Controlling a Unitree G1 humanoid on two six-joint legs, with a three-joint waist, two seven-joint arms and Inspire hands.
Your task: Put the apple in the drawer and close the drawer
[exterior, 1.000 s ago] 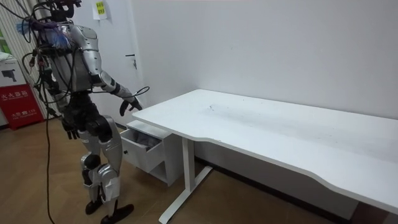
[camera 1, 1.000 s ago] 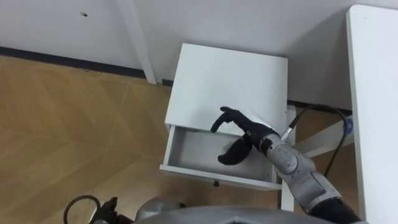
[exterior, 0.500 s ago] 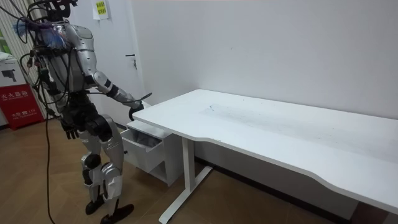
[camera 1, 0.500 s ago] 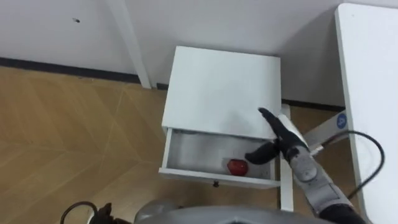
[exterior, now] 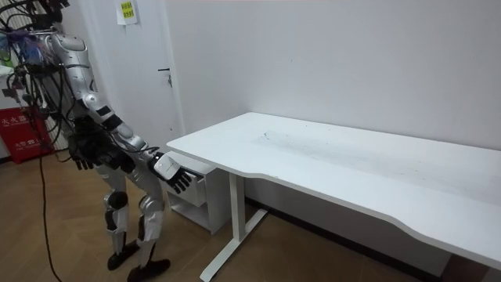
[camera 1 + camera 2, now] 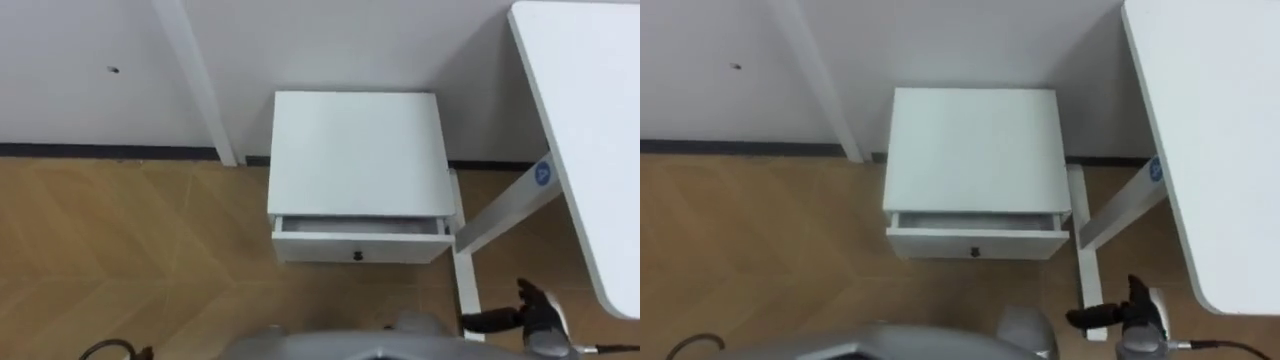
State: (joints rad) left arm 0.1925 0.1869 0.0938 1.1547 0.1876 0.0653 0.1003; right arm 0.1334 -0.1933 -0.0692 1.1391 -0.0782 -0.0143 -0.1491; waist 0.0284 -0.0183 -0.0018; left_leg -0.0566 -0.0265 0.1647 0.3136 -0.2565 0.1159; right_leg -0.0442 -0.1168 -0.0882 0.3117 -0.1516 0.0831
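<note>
Jutting slightly, flat white drawer [image 6: 360, 247] from boxy smooth cabinet [image 6: 355, 150].

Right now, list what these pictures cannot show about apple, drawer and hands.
Apple: unseen; the cabinet top covers the inside of the nearly shut drawer, eye views.
Its front: room view, right hand blocks it.
Left hand: too small, room view.

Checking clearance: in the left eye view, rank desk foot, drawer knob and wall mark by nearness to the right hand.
1. Desk foot, just left of the right hand.
2. Drawer knob, farther left.
3. Wall mark, far upper left.
</note>
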